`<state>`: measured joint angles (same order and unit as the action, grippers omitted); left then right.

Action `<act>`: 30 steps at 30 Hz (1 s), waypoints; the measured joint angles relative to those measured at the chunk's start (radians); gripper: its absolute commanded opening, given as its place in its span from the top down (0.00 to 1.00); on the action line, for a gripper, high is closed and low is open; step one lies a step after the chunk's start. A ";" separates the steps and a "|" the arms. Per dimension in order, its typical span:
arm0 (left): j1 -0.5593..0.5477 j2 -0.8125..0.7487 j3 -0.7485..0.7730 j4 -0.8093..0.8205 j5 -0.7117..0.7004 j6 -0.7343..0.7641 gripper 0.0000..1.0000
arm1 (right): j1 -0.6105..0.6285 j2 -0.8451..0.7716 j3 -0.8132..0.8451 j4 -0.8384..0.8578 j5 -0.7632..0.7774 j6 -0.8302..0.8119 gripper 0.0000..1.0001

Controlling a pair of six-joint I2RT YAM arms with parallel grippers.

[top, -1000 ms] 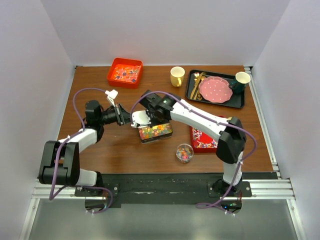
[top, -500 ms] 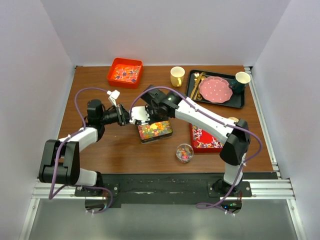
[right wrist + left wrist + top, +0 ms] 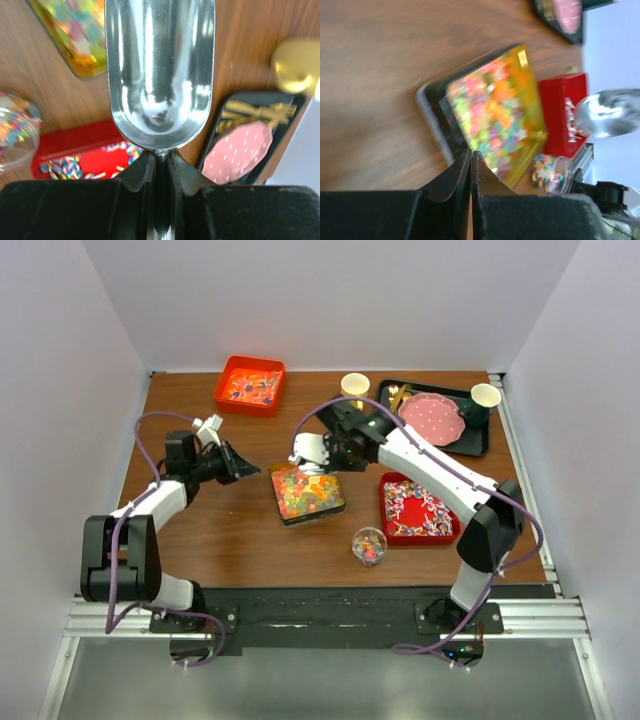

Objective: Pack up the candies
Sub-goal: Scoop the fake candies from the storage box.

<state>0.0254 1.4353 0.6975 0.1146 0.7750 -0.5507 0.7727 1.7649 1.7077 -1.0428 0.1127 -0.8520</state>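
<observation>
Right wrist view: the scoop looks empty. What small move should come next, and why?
Probably lower the metal scoop into the gummies. The right gripper is shut on its handle, its bowl holds nothing, and it hangs at the far edge of their tray. The clear cup stands close by.

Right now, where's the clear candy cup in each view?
Top external: clear candy cup front centre, front-left of the red tray.
Left wrist: lower right, below the red tray.
Right wrist: left edge, cut off, beside the red tray.
Shared landmark: the red tray, next to it in all three.
</observation>
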 measured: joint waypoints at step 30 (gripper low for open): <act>-0.157 0.128 -0.434 0.379 0.066 -0.171 1.00 | -0.019 0.313 0.105 0.096 0.230 -0.863 1.00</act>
<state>-0.1318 1.5635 0.2634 0.4938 0.8406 -0.7219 0.7532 2.0777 1.8126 -0.9466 0.3431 -1.7145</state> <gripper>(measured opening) 0.015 0.128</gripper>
